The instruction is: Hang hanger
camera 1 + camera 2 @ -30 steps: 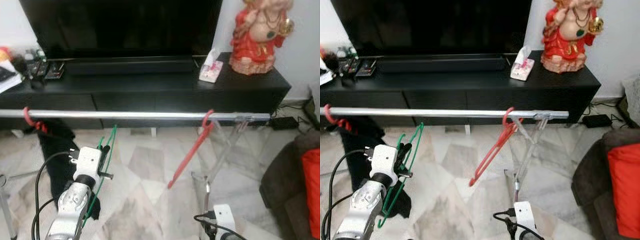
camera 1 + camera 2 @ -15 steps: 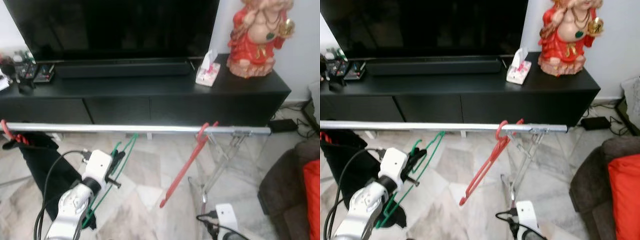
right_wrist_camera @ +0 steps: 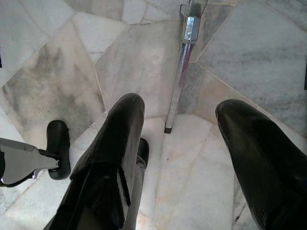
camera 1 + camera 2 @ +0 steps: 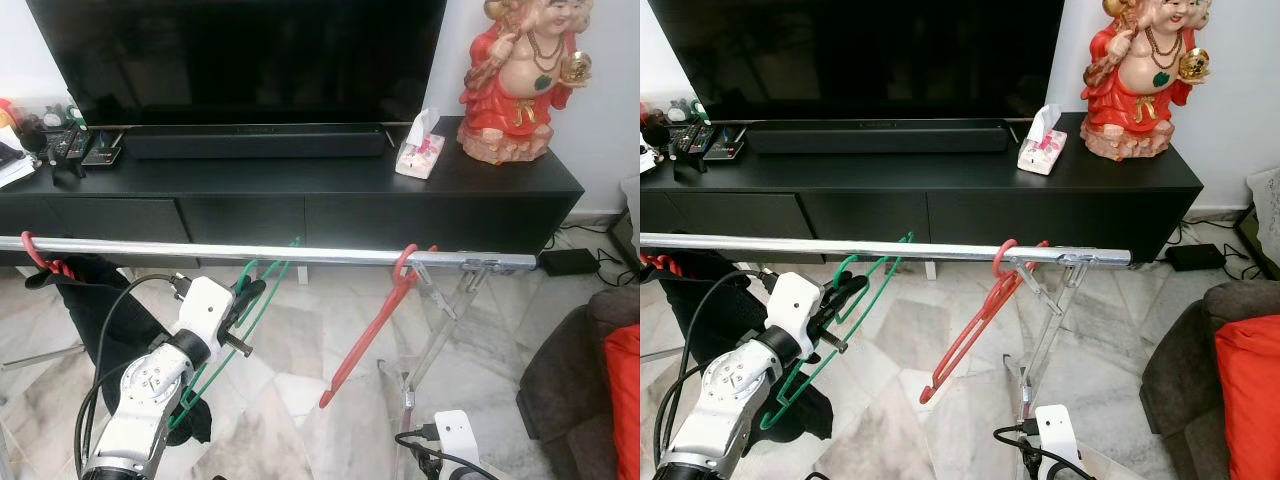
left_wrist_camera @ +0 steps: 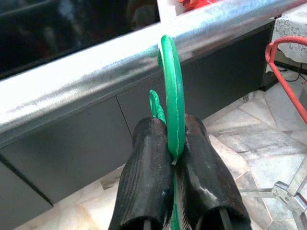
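Open stretch of silver rail between the black garment hung at its left end and the red hanger near the right, black TV cabinet close behind, rack legs crossing below right

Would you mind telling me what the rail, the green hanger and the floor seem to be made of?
Rail: probably metal, a bright silvery tube with streaky reflections.
Green hanger, pinched in the left gripper: likely plastic, a smooth glossy flat-edged hook with a moulded look.
Floor: apparently polished marble or marble-look tile, grey-veined irregular pieces.
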